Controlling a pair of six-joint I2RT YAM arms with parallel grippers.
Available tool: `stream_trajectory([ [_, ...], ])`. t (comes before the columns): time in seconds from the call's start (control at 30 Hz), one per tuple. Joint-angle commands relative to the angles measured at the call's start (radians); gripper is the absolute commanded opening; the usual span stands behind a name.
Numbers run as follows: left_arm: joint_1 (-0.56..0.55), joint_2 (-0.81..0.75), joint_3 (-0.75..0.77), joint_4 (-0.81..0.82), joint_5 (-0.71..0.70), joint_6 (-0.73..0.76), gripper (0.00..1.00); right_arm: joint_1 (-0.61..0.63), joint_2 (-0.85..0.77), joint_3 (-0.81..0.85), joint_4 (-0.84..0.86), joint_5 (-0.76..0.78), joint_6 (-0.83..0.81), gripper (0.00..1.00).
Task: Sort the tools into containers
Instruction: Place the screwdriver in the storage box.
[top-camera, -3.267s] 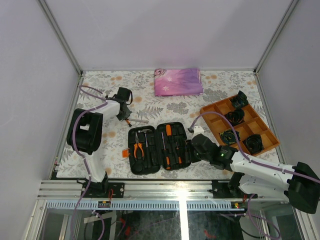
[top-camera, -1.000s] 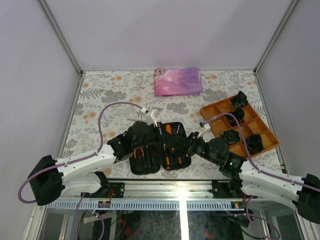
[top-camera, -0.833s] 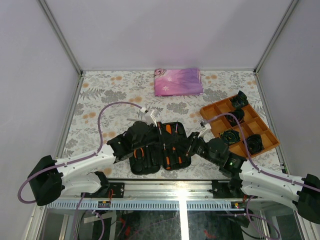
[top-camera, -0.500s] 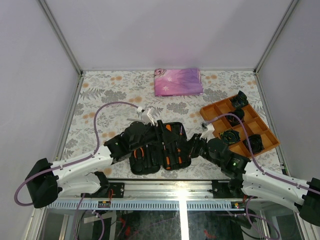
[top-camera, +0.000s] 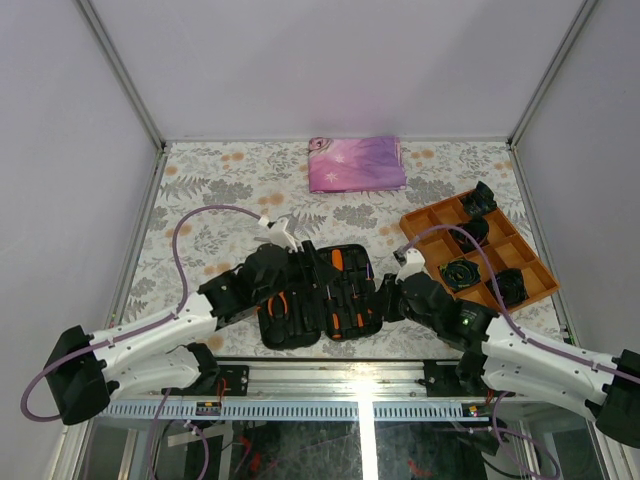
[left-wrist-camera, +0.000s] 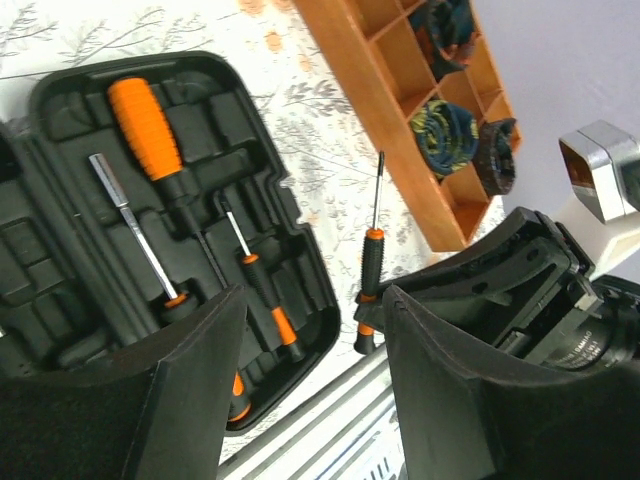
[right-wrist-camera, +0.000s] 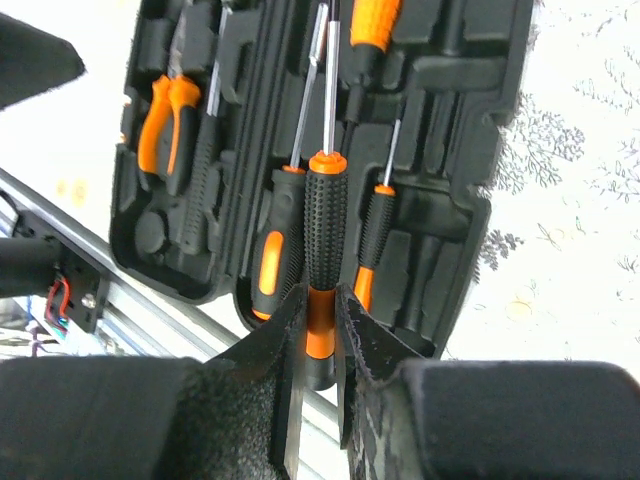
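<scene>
The black tool case (top-camera: 268, 335) lies open near the front edge, between my two arms. It holds orange-handled pliers (right-wrist-camera: 165, 125), a large orange-handled screwdriver (left-wrist-camera: 148, 130) and slimmer screwdrivers (right-wrist-camera: 377, 235) in moulded slots. My right gripper (right-wrist-camera: 318, 330) is shut on the orange band of a black-handled screwdriver (right-wrist-camera: 325, 225). That tool hangs over the case's right half (right-wrist-camera: 470, 60) with its shaft pointing away. My left gripper (left-wrist-camera: 315, 400) hovers above the case (left-wrist-camera: 60, 110), open and holding nothing. The held screwdriver (left-wrist-camera: 372, 262) shows past the case's right rim in the left wrist view.
An orange divided tray (top-camera: 425, 222) with black coiled bundles (top-camera: 461, 272) stands to the right of the case. A folded pink-purple cloth (top-camera: 356, 163) lies at the back. The metal frame rail (top-camera: 360, 375) runs just in front of the case.
My left gripper has gone from shut to open above the case, and its arm has moved up and to the right. My right gripper has closed tighter on the screwdriver and risen slightly.
</scene>
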Motion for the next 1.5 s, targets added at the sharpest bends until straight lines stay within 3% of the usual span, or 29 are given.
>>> stream_trajectory([
  [0.0, 0.024, -0.016, 0.023, -0.073, -0.048, 0.022, 0.56, 0.004, 0.036, 0.038, -0.01, -0.053, -0.028, 0.0],
  [0.73, 0.056, 0.068, 0.1, -0.342, -0.185, 0.0, 0.66, 0.006, 0.15, 0.078, -0.08, 0.043, -0.07, 0.01],
  [1.07, 0.069, 0.055, 0.078, -0.33, -0.24, 0.047, 0.68, 0.005, 0.182, 0.157, -0.179, 0.084, -0.081, 0.01],
  [1.2, 0.073, 0.008, 0.067, -0.361, -0.323, 0.029, 0.7, 0.005, 0.229, 0.201, -0.243, 0.075, -0.049, 0.01],
  [1.47, 0.129, 0.024, 0.062, -0.408, -0.281, 0.046, 0.73, 0.006, 0.334, 0.244, -0.303, 0.04, -0.022, 0.01],
])
